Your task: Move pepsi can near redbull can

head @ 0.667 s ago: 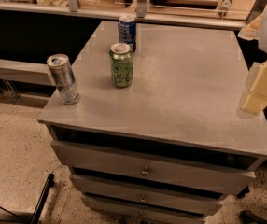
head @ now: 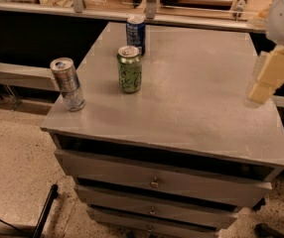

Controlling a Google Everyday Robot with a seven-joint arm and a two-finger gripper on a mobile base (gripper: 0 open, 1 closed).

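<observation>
The pepsi can, dark blue with a silver top, stands upright at the back of the grey cabinet top. The redbull can, slim and silver with bluish-grey panels, stands upright at the front left corner of the top. A green can stands between them, closer to the pepsi can. My gripper, cream-coloured, hangs over the right edge of the top, far from all three cans and holding nothing that I can see.
The cabinet has several drawers in its front. A dark counter with a shelf rail runs behind it. Speckled floor lies on the left, with a dark cable and a base part at the lower left.
My gripper has shifted slightly up and to the left at the right edge. The cans have not moved.
</observation>
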